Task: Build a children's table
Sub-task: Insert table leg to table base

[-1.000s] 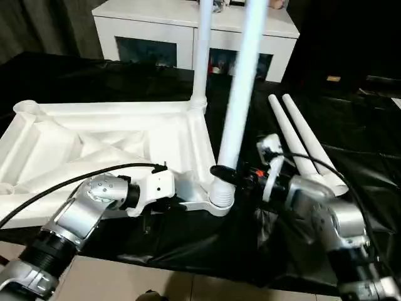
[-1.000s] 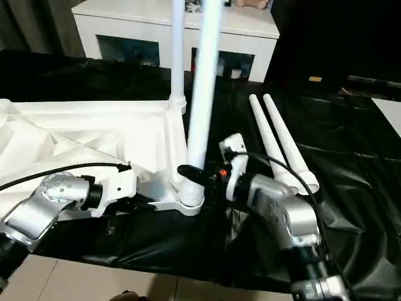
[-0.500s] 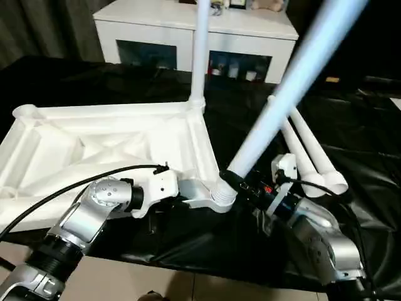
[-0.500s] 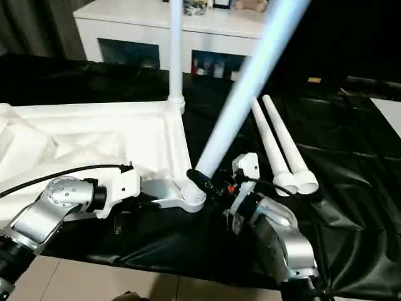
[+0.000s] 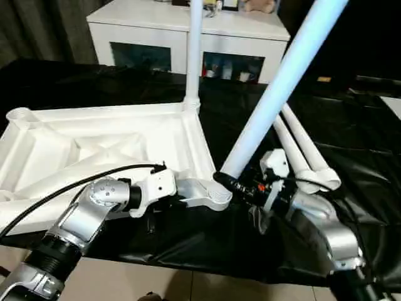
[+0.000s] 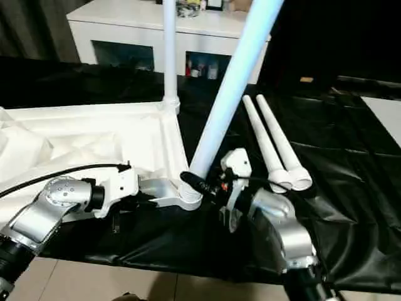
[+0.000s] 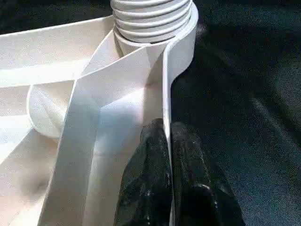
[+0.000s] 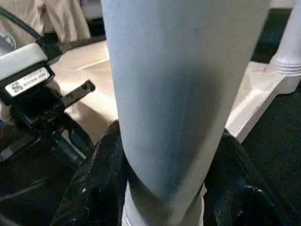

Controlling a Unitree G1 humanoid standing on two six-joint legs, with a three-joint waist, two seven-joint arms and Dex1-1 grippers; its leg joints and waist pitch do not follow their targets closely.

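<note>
Left eye view: the table top [image 5: 94,147] is laid ribs-up on the black cloth [image 5: 351,150], at about 9 o'clock from the right gripper [image 5: 227,183].
Right claw: its fingers are clamped around the base of a tilted leg [image 5: 276,94], leaning toward 1 o'clock above the near corner socket [image 5: 210,194].
Left claw: the left gripper [image 7: 167,141] is pinched narrow on the top's edge wall beside that socket.
Risk: the leg is judged likely to jam or cross-thread if pushed in while slanted; the top could shift if the pinch slips.
Count: four legs; one fitted upright [image 5: 193,56], one held, two spare legs [image 5: 307,150] lying at 3 o'clock.
</note>
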